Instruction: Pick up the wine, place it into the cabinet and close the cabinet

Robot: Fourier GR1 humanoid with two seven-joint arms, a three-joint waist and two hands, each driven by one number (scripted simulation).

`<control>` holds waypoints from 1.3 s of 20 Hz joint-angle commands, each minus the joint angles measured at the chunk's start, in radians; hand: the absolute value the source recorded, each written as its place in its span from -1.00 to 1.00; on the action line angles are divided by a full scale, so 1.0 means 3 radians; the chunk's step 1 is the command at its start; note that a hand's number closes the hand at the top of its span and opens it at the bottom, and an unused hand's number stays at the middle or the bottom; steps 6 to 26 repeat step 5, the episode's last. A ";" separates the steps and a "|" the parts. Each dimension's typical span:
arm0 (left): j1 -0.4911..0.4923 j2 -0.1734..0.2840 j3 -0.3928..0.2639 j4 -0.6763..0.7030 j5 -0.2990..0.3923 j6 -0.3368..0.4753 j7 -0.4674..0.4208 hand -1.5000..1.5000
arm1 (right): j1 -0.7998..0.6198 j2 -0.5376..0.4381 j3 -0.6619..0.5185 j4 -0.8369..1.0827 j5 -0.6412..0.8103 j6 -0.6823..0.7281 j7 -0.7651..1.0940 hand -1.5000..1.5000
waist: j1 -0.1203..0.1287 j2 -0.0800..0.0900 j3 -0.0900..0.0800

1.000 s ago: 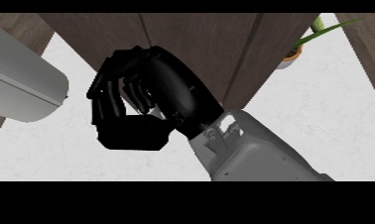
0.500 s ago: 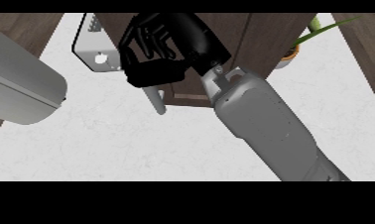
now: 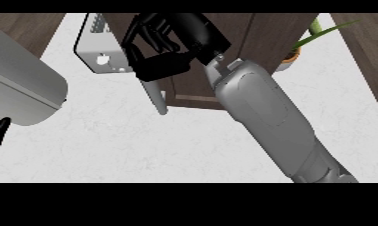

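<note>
Head view. Right hand (image 3: 164, 45): far centre, in front of the cabinet (image 3: 258, 40), fingers curled; whether it holds anything cannot be told. Handle (image 3: 153, 97): grey bar just below the hand. Wine: not visible. Toaster (image 3: 100, 45): left of hand. Plant (image 3: 303, 45): far right.

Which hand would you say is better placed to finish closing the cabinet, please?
Probably the right hand: it is already up at the cabinet, fingers curled by the grey door handle. Of the left arm only a small black piece, likely of the hand, shows at the left edge.
</note>
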 commanded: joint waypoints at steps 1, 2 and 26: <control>-0.0160 -0.0090 -0.0123 0.0089 -0.0107 0.0114 0.0018 -1.00 | -0.0026 -0.0467 -0.0440 0.0412 0.0017 0.0034 -0.0143 1.00 | -0.0069 0.0117 0.0038; -0.0240 -0.0076 -0.0108 0.0060 -0.0080 0.0200 0.0088 -1.00 | -0.0090 -0.0462 -0.0401 0.0417 0.0078 0.0000 -0.0081 1.00 | -0.0085 0.0112 0.0038; -0.0380 -0.0109 -0.0122 0.0171 -0.0099 0.0163 0.0067 -1.00 | -0.0157 -0.0403 -0.0394 0.0567 0.0096 -0.0006 -0.0179 1.00 | -0.0055 0.0118 0.0034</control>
